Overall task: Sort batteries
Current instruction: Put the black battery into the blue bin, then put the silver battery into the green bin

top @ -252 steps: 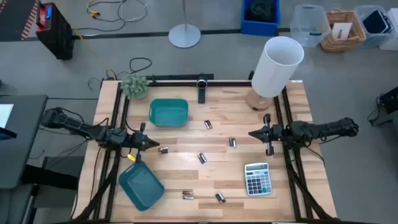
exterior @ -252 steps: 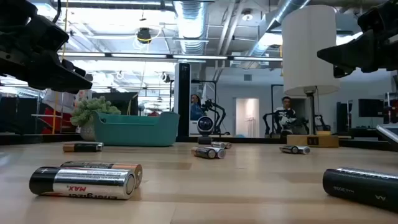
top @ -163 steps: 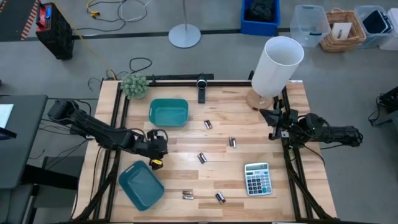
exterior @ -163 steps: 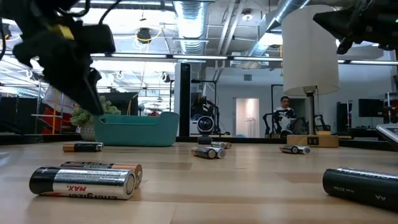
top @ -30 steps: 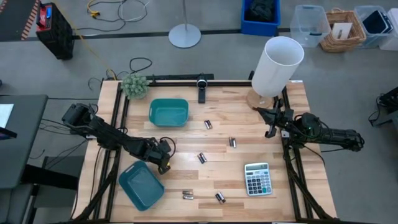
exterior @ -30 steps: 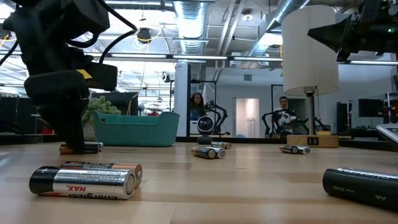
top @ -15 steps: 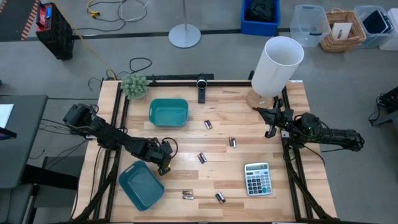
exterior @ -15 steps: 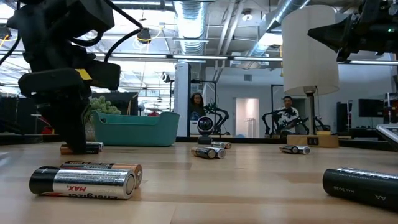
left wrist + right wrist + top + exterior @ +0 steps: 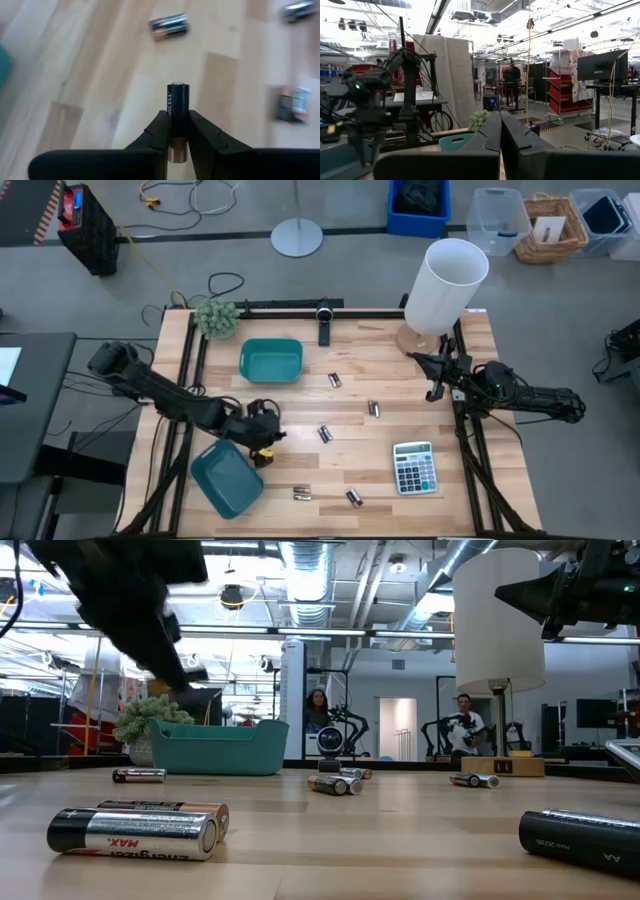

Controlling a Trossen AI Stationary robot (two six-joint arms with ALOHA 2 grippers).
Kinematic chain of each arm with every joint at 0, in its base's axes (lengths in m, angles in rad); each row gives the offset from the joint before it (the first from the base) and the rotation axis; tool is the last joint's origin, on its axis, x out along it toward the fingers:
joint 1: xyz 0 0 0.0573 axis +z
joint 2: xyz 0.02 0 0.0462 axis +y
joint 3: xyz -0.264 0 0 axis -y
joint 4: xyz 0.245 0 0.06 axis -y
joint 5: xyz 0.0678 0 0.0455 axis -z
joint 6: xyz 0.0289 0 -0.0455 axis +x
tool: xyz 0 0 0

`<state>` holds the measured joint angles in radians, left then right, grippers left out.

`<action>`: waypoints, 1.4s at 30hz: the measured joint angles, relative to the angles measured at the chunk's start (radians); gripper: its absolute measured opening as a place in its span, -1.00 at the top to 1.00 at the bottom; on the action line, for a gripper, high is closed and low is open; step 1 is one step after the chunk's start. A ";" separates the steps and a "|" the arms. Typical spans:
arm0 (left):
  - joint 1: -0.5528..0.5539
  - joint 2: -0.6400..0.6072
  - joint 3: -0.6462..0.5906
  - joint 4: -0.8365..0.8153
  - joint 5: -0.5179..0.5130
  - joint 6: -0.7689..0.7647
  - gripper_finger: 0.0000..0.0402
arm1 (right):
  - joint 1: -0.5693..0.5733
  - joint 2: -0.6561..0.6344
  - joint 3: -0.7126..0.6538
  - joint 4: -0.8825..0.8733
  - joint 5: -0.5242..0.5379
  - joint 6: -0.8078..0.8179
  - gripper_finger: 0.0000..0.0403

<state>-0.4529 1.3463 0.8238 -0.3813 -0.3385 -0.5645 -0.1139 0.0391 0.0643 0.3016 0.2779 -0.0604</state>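
1. The left gripper (image 9: 178, 131) now pinches a battery (image 9: 177, 112) clear of the bench (image 9: 400, 420); half a second ago it stood down on the wood near the tray corner, and in the low view the arm has lifted away from the spot.
2. In the low view a battery (image 9: 139, 775) lies in front of the teal bin (image 9: 218, 748), where the arm stood over it a moment ago.
3. The right gripper (image 9: 500, 131) is at rest: fingers pressed together, holding nothing, by the white lamp (image 9: 445, 285) at the bench's right edge.
4. The held battery reads "DURACELL" along its black side, with a copper end between the fingers.
5. The nearest pair of batteries (image 9: 135, 828) in the low view shows "MAX" upside down; a dark battery (image 9: 578, 838) at the right shows "AA".
6. Other batteries (image 9: 324, 433) lie mid-bench, two more (image 9: 301, 493) near the front edge, beside the grey calculator (image 9: 414, 467).
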 joint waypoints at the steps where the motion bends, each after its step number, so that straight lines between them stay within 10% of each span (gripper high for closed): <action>1: -0.017 -0.020 0.000 -0.001 0.011 0.003 0.80 | 0.000 0.000 0.000 0.000 0.000 0.000 0.91; 8: -0.138 -0.114 0.000 -0.008 0.147 -0.071 0.80 | 0.000 0.000 0.000 0.002 0.000 0.000 0.91; 18: -0.309 -0.123 0.000 -0.312 0.291 -0.571 0.80 | 0.003 0.000 0.000 0.024 0.000 0.020 0.91; 30: -0.347 -0.117 0.000 -0.398 0.202 -0.666 0.05 | 0.026 0.000 0.000 0.020 -0.022 0.037 0.82; 42: -0.236 -0.117 0.000 -0.388 -0.043 -0.483 0.14 | 0.080 0.162 0.031 0.043 -0.026 0.027 0.46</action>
<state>-0.6893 1.2289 0.8238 -0.7696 -0.3817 -1.0470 -0.0336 0.2010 0.0948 0.3444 0.2523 -0.0335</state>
